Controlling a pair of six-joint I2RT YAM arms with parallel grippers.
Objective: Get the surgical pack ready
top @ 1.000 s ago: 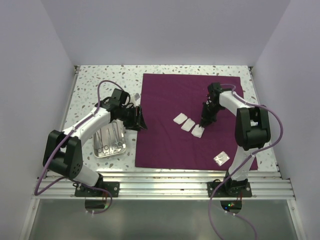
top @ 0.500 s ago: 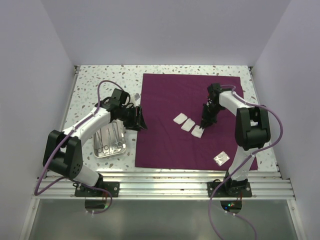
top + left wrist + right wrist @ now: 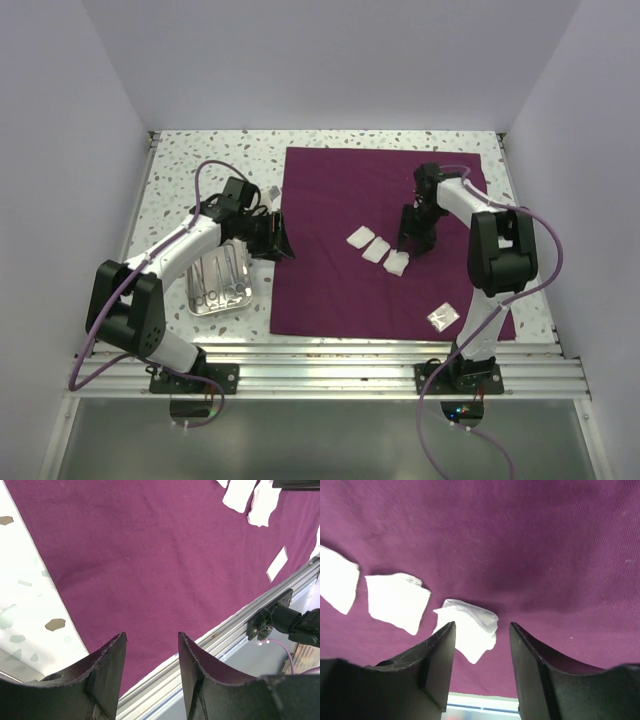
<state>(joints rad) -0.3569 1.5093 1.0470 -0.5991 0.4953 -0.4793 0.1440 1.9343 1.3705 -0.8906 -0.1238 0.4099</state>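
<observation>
The surgical pack's maroon cloth [image 3: 340, 290] lies spread flat on the speckled table. Three white gauze squares [image 3: 376, 250] sit in a diagonal row on it. The nearest one, slightly crumpled [image 3: 470, 627], lies loose on the cloth under my right gripper [image 3: 481, 630] [image 3: 413, 243], which hangs open just over it. My left gripper [image 3: 151, 640] [image 3: 278, 241] is open and empty above the cloth's left edge [image 3: 60, 605]. The steel tray [image 3: 196, 302] with silver instruments [image 3: 222, 280] rests on the table left of the cloth, beside my left arm.
A small clear packet [image 3: 441, 317] [image 3: 276, 564] lies on the cloth's near right corner. A small white item [image 3: 272, 192] sits on the table by the left wrist. Aluminium rails [image 3: 330, 365] run along the near edge; walls close in three sides.
My right gripper has opened and let go of the third gauze square, which now lies on the cloth. The left arm has not moved.
</observation>
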